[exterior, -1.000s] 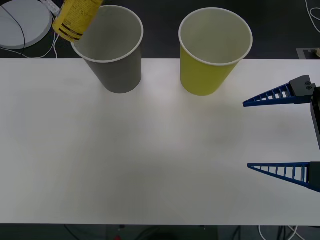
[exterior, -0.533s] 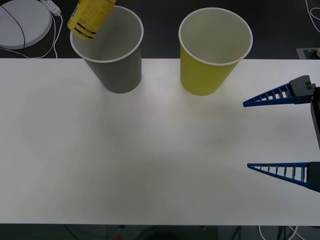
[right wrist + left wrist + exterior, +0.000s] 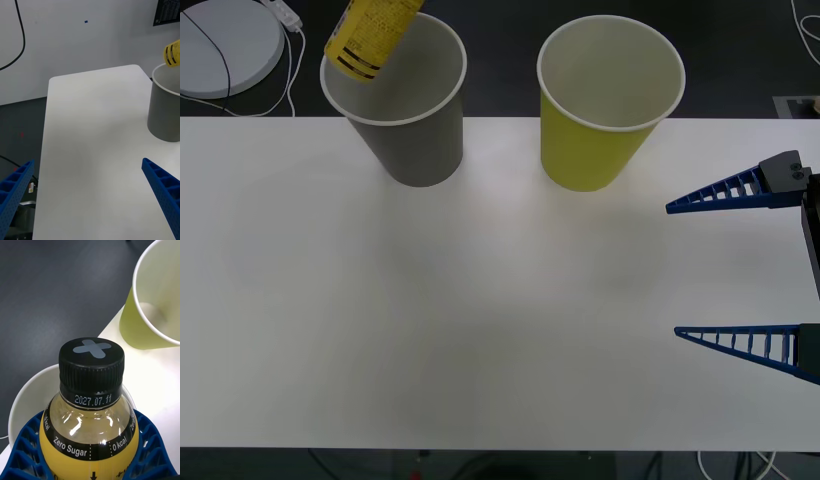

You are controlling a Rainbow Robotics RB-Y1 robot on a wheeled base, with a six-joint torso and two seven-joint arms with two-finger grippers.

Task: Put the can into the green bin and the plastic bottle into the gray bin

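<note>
Plastic bottle (image 3: 372, 36) held tilted above the far left part of the gray bin's (image 3: 418, 150) rim, its lower end now overlapping the bin's mouth; a second ago it hung outside the rim to the left, over the floor beyond the table (image 3: 480, 320), and it has since travelled rightward toward the opening. In the left wrist view the left hand (image 3: 90, 461) is clenched on the bottle's yellow-labelled body, ribbed blue fingers (image 3: 22, 450) pressing both flanks, the black cap (image 3: 91, 365) pointing up toward the camera. The shift suggests the carry is nearly complete: the bottle appears close to a position from which release would drop it into the gray bin, though it is not yet centred over the opening. The green bin (image 3: 595, 150) stands upright just beside the gray one, apart from it; no can is discernible inside it or on the table. The right hand (image 3: 740, 270) remains parked at the table's right edge, its fingers spread wide and grasping nothing, unchanged across the interval.
</note>
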